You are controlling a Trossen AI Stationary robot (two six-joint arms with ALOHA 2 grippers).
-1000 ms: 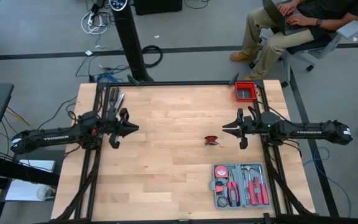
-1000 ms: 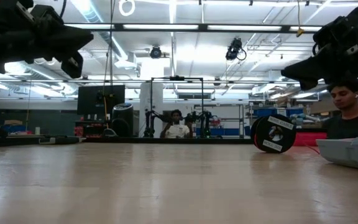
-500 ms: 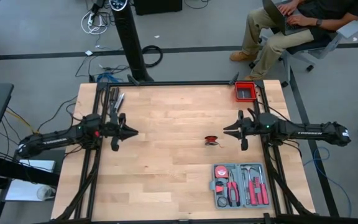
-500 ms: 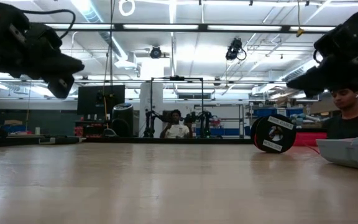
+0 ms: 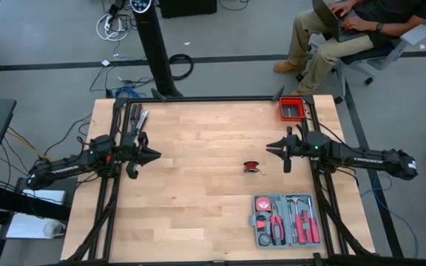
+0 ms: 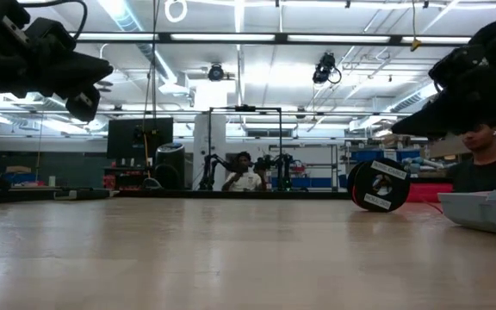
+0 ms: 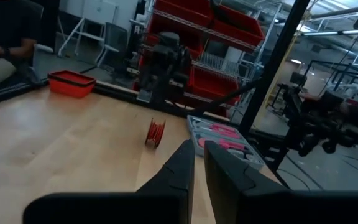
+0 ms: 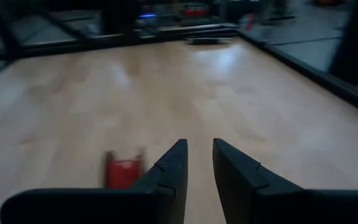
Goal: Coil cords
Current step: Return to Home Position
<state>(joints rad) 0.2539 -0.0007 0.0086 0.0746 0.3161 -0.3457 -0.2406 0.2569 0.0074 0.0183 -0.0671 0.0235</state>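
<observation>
Red cord (image 5: 251, 167) sits as a small wound bundle on the table (image 5: 198, 214), in the right half and well in from every edge. There's bare wood all round it. The bundle isn't touching anything.

Left gripper (image 5: 154, 155) hangs over the left side of the table, just in from the left edge, pointing toward the middle. It's off the surface in the low view (image 6: 102, 73). Left wrist view: fingers (image 7: 178, 167) almost together with only a thin slit, nothing between them. The cord (image 7: 156, 132) is well ahead of them across open wood.

Right gripper (image 5: 271, 148) is over the right side near the right edge, facing the left one, and is also raised (image 6: 400, 127). Right wrist view: fingers (image 8: 171, 168) close together with a narrow gap, holding nothing. The cord (image 8: 123, 171) is just off to one side of them on the table.

The widest free area is the centre strip between the two grippers.

Grey tool case (image 5: 285, 219) lies by the near-right corner, close to the near edge and apart from the cord. Red bin (image 5: 292, 109) is on the far-right corner. Loose hand tools (image 5: 135, 118) lie along the far-left corner by the frame.

A seated person (image 5: 339, 33) is past the far-right corner, off the table.
</observation>
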